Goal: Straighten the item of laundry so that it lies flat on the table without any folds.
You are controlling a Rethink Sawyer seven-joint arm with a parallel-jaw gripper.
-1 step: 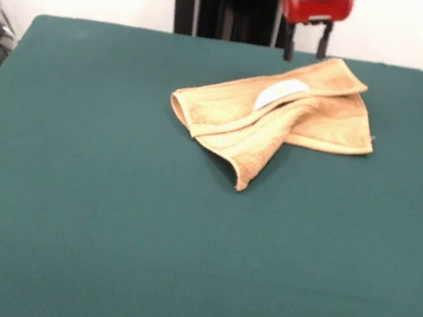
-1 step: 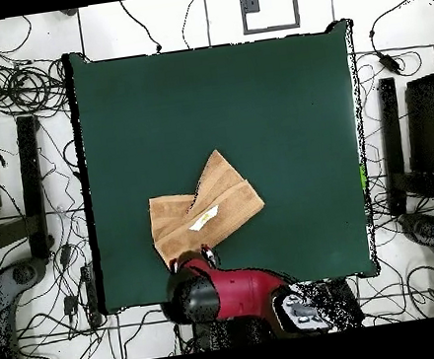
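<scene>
The item of laundry, an orange-tan towel, lies crumpled and folded over itself at the far side of the table, with a white label showing on top. One corner points toward the table's middle. My gripper hangs just above the towel's far edge, its two dark fingers apart with nothing between them. In the overhead view the towel lies near the bottom edge of the table, and the red arm head covers the gripper right beside the towel's lower left corner.
The table's far edge runs directly behind the towel. Cables and dark stands crowd the floor around the table on both sides.
</scene>
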